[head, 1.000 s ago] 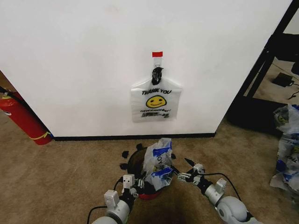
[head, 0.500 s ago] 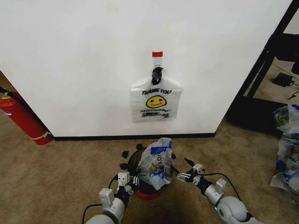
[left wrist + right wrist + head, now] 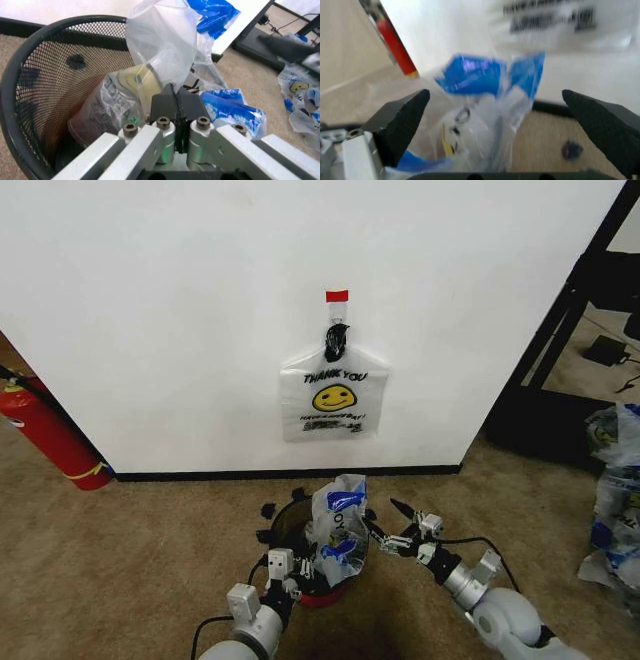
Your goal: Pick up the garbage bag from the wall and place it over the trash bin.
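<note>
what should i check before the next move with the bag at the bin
1. Left claw shut on the garbage bag: ok, fingers pinch the plastic.
2. Right claw open and facing the bag: ok, fingers spread on either side of it in the right wrist view.
3. Bag positioned at the trash bin: ok, bunched partly inside.
4. Bag mouth spread over the bin rim: not ok, the mesh rim is bare.
5. Second bag hangs on the wall hook: ok.
</note>
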You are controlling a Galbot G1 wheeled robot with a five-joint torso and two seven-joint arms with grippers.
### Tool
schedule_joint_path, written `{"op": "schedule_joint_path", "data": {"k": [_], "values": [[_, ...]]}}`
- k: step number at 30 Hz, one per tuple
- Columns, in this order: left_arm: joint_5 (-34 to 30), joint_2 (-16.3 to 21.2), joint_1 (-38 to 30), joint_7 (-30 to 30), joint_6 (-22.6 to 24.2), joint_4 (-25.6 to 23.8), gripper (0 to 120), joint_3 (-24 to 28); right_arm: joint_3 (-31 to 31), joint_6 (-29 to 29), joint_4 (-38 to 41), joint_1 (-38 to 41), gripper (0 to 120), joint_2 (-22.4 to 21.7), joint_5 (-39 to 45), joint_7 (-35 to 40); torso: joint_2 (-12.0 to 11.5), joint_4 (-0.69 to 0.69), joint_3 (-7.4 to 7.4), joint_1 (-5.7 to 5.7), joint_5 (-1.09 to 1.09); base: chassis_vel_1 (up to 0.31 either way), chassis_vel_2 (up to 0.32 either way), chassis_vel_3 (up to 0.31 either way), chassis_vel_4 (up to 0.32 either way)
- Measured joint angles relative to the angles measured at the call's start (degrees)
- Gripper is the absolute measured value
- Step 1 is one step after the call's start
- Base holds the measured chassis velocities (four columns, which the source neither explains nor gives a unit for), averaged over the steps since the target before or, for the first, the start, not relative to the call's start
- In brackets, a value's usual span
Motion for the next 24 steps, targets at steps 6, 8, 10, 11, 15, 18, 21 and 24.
{"op": "schedule_joint_path", "data": {"k": [6,8,10,11,15,18,21,24], "values": [[-0.02,0.0,-0.01,-0.06,0.24,-0.16,0,-0.04,-4.86,-4.61,-2.79,4.88,86,0.26,-0.29,1.52,0.0,0.0,0.0,0.0,-0.01,0.0,0.0,0.0,0.0],[-0.07,0.0,0.08,-0.16,0.42,-0.56,0,-0.06,-7.31,-7.16,-3.7,7.43,77,0.9,-0.3,3.21,0.0,0.01,0.0,0.0,0.0,0.0,0.0,0.0,0.0],[-0.13,0.05,0.34,-0.26,0.53,-1.03,0,-0.16,-9.48,-9.35,-4.02,9.27,71,1.32,-0.3,5.64,0.0,0.01,0.0,0.0,-0.01,0.0,0.0,0.0,0.0],[-0.15,0.11,0.51,-0.3,0.56,-1.29,0,-0.25,-10.68,-10.87,-4.04,10.28,67,1.55,-0.29,7.09,0.0,0.01,0.0,0.0,-0.01,0.0,0.0,0.0,0.0],[-0.17,0.16,0.93,-0.38,0.59,-1.78,0,-0.55,-12.36,-14.26,-3.91,11.81,58,1.92,-0.23,8.87,0.0,0.01,0.0,0.0,-0.01,0.0,0.0,0.0,0.0],[-0.17,0.17,1.63,-0.47,0.6,-2.35,0,-0.97,-13.61,-19.96,-2.62,13.36,49,2.31,0.31,11.62,0.0,0.01,0.0,0.0,-0.02,0.0,0.0,0.0,0.0],[-0.17,0.24,2.0,-0.49,0.59,-2.67,0,-1.17,-13.98,-22.76,-2.07,14.0,46,2.38,0.56,13.4,0.0,0.0,-0.01,0.0,-0.02,0.0,0.0,0.0,0.0],[-0.17,0.33,2.28,-0.52,0.56,-2.97,0,-1.41,-14.1,-25.86,-1.56,14.45,45,2.33,0.58,15.42,0.0,0.0,0.0,0.0,-0.01,0.0,0.0,0.0,0.0]]}}
